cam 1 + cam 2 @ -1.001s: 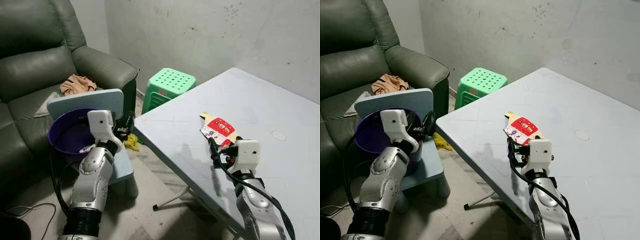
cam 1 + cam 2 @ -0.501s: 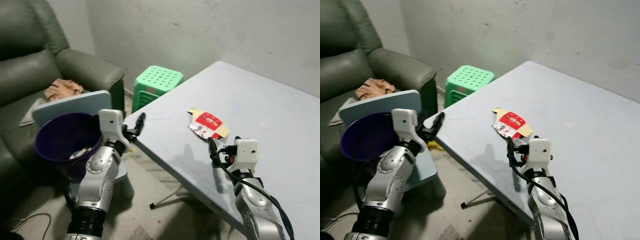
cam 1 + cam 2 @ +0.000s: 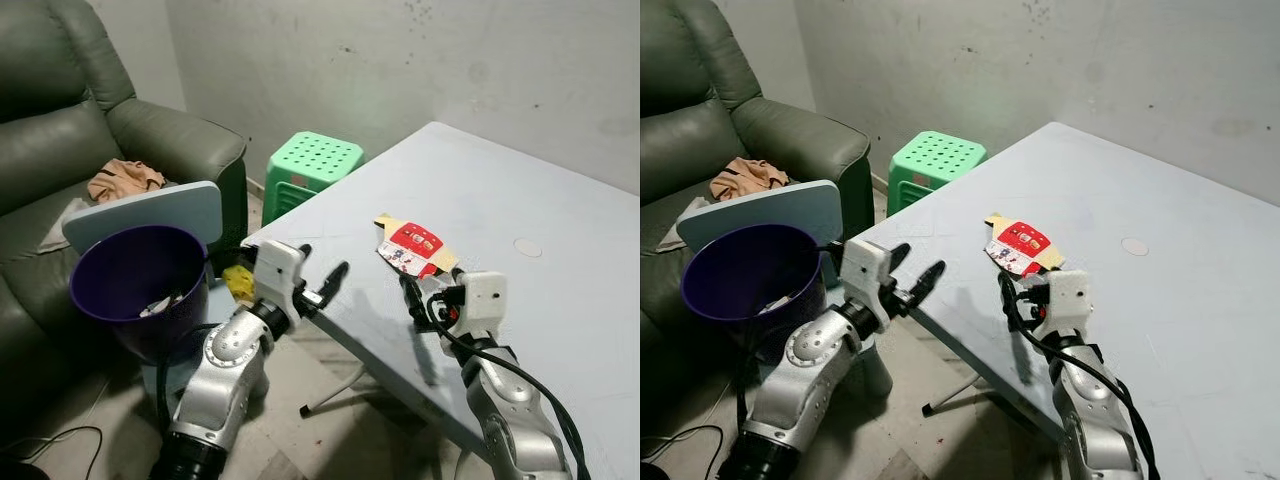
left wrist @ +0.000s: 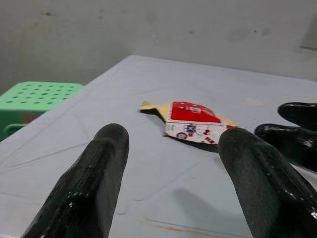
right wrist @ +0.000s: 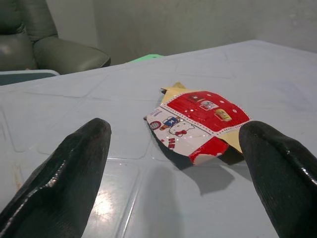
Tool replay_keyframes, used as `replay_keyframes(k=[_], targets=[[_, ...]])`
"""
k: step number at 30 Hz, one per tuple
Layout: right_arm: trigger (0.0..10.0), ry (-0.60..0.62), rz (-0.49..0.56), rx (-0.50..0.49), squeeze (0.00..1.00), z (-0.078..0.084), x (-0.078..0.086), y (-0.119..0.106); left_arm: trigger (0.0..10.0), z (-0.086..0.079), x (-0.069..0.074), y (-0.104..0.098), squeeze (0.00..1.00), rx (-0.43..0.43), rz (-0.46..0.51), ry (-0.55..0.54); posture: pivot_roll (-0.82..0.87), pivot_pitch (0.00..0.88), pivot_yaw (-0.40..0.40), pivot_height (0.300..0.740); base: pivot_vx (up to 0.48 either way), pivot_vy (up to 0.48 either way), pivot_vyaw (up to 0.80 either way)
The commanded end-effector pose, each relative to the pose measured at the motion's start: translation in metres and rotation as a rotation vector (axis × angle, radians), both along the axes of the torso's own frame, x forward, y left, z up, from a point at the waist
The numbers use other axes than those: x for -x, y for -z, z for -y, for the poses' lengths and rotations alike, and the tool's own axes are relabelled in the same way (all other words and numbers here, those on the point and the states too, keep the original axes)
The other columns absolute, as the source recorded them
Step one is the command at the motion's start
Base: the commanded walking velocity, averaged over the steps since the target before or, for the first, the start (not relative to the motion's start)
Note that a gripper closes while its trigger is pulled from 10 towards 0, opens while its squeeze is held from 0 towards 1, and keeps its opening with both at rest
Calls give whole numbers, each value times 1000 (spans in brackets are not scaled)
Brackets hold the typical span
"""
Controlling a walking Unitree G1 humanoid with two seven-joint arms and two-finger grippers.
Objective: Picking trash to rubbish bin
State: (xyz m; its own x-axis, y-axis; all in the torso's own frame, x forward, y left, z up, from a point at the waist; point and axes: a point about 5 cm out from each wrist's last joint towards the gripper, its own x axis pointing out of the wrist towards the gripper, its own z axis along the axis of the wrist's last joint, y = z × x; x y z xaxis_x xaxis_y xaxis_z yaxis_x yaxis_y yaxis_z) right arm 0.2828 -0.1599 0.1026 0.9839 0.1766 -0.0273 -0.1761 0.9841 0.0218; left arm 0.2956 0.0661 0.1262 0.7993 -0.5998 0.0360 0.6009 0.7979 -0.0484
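Note:
A flattened red-and-white carton lies on the pale blue table, near its front-left part. My right gripper hovers just short of the carton, open, and the carton sits between and beyond its fingers. My left gripper is open over the table's left corner and points at the carton. A purple rubbish bin with some scraps inside stands on a small pale blue stool to the left of the table.
A green plastic stool stands beyond the table's corner. A dark green sofa with a crumpled cloth is at the left. A pale blue board leans behind the bin. Something yellow lies on the floor.
My left gripper has swung from beside the bin to the right, over the table's corner. The right gripper has edged closer to the carton. The camera has shifted.

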Motion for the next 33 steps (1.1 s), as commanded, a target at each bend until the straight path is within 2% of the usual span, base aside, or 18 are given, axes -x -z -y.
replay_keyframes(k=[1,7,8,12,13,18,22,25,33], targets=[[10000,2,-3,12,0,4,-2,-1,10000,3,1,-6,0,1,23,16,-43,0,-46,740,0,0,0],[10000,-18,-16,2,0,1,-1,0,10000,9,5,-10,0,16,29,45,-47,0,-50,740,0,0,0],[10000,-25,-35,-36,0,-1,-2,2,10000,10,6,-10,0,20,30,51,-47,0,-51,740,0,0,0],[10000,-64,-64,-77,0,-2,-3,3,10000,8,8,-10,0,29,28,45,-47,0,-56,740,0,0,0],[10000,-63,-81,-131,0,-2,-6,3,10000,6,9,-10,0,32,26,34,-45,0,-59,740,0,0,0],[10000,-77,-88,-127,0,0,-14,3,10000,-6,10,-9,0,40,12,-4,-30,0,-68,740,0,0,0],[10000,-101,-100,-143,0,-2,-23,1,10000,-20,3,-11,0,29,14,-46,-15,0,-74,740,0,0,0],[10000,-116,-106,-188,0,-5,-31,-3,10000,-33,-3,-14,0,13,26,-86,-4,0,-77,740,0,0,0],[10000,-141,-141,-278,0,-11,-42,-2,10000,-48,-9,-21,0,-9,48,-117,12,0,-78,740,0,0,0]])
